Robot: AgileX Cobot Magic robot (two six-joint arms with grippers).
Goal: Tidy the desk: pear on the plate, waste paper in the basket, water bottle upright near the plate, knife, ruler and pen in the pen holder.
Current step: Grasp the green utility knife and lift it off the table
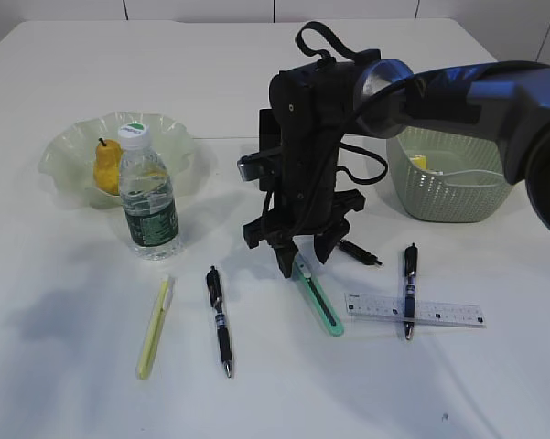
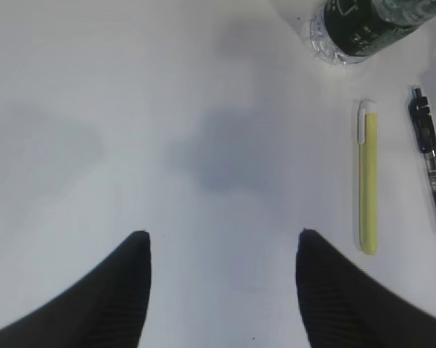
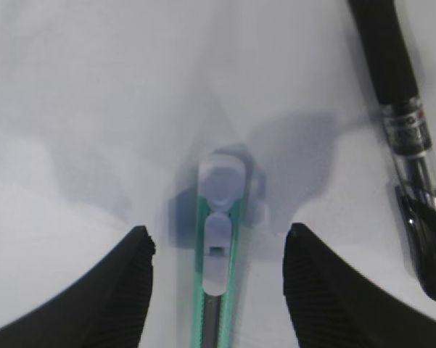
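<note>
On the table (image 1: 64, 384), right fingers (image 3: 141, 250) spread either side of the green knife (image 1: 318, 294); left fingers (image 2: 141, 250) spread over bare surface, yellow pen (image 2: 368, 185) at 2 o'clock

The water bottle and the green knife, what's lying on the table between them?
In the exterior view, a yellow pen and a black pen lie between the water bottle and the green knife, slightly nearer the camera than both.
</note>
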